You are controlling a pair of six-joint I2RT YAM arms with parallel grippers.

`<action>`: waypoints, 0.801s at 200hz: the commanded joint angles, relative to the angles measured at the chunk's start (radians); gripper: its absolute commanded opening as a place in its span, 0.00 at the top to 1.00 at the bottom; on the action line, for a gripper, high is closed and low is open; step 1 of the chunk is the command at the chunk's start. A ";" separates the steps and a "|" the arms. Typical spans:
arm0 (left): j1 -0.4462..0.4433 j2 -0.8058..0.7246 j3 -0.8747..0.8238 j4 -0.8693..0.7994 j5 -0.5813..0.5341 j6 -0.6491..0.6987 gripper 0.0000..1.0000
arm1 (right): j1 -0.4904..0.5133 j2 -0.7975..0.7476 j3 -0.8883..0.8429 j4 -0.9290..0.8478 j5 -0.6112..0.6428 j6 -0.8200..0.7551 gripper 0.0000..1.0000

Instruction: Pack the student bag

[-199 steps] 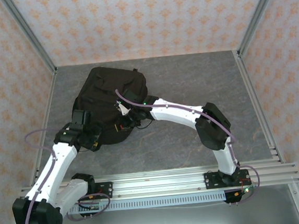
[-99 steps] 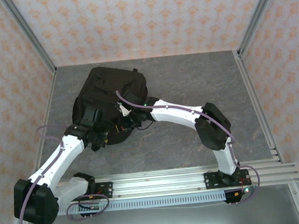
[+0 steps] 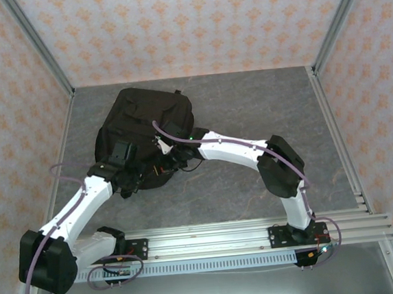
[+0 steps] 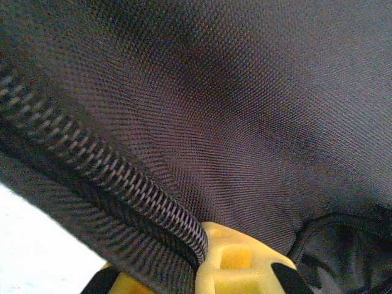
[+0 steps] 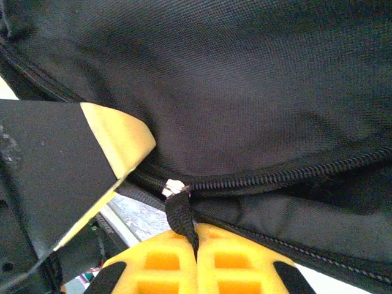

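Overhead, you see the student bag (image 3: 146,117), a large black fabric backpack with a rounded top, lying flat on the grey counter (image 3: 261,100), toward its far left part. Patterned walls (image 3: 192,23) close in the counter on three sides. Both arms reach over the bag's near edge. The left pincer (image 3: 136,178) is at the bag's near-left rim. The right pincer (image 3: 165,162) is just beside it, a little further right, on the same edge.

In your left wrist view, woven black fabric sits very close to the lens. A line of black zipper teeth (image 4: 104,177) runs from the upper left down to the bottom centre, where it passes between the yellow fingers (image 4: 236,263). The left pincer (image 4: 184,272) is clamped on that zippered edge of the student bag.

In your right wrist view, the right pincer (image 5: 196,269) has its two yellow fingers pressed together on a black webbing zipper pull (image 5: 181,214). The pull rises to an open zipper whose two rows of teeth spread apart to the right across the black fabric. At the left, a black and pale yellow finger, apparently the left pincer's, touches the bag just above that zipper. A sliver of grey counter shows below it.
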 commanded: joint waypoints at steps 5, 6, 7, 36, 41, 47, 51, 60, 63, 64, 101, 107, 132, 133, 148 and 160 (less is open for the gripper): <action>-0.002 0.006 0.026 -0.050 -0.069 0.043 1.00 | -0.018 -0.075 -0.008 -0.057 0.080 -0.039 1.00; -0.002 0.005 0.027 -0.051 -0.070 0.044 1.00 | -0.018 -0.076 -0.008 -0.058 0.081 -0.039 1.00; -0.003 0.004 0.028 -0.053 -0.072 0.045 1.00 | -0.019 -0.077 -0.009 -0.059 0.082 -0.040 1.00; -0.002 -0.019 0.039 -0.077 -0.094 0.059 1.00 | -0.044 -0.094 -0.026 -0.078 0.090 -0.055 1.00; -0.002 -0.023 0.038 -0.077 -0.094 0.060 1.00 | -0.048 -0.096 -0.028 -0.082 0.096 -0.058 1.00; -0.002 -0.026 0.038 -0.080 -0.095 0.061 1.00 | -0.052 -0.099 -0.029 -0.089 0.099 -0.061 1.00; -0.002 -0.025 0.037 -0.079 -0.096 0.062 1.00 | -0.055 -0.098 -0.031 -0.091 0.101 -0.064 1.00; -0.002 -0.025 0.037 -0.079 -0.095 0.065 1.00 | -0.062 -0.097 -0.031 -0.095 0.102 -0.069 1.00; -0.002 -0.025 0.037 -0.081 -0.094 0.067 1.00 | -0.063 -0.098 -0.031 -0.097 0.104 -0.070 1.00; -0.002 -0.024 0.038 -0.081 -0.094 0.067 1.00 | -0.064 -0.098 -0.031 -0.097 0.103 -0.071 1.00; -0.002 -0.026 0.039 -0.099 -0.095 0.080 1.00 | -0.093 -0.091 -0.029 -0.115 0.119 -0.088 1.00; -0.002 -0.030 0.040 -0.103 -0.101 0.084 1.00 | -0.095 -0.091 -0.028 -0.118 0.123 -0.091 1.00; -0.002 -0.047 0.049 -0.125 -0.127 0.099 1.00 | -0.107 -0.088 -0.019 -0.134 0.129 -0.103 1.00; -0.002 -0.048 0.050 -0.126 -0.128 0.099 1.00 | -0.108 -0.088 -0.019 -0.135 0.129 -0.103 1.00; -0.002 -0.053 0.064 -0.145 -0.148 0.116 1.00 | -0.109 -0.092 -0.016 -0.127 0.110 -0.106 1.00; -0.002 -0.057 0.079 -0.165 -0.171 0.137 1.00 | -0.109 -0.093 -0.020 -0.097 0.027 -0.098 1.00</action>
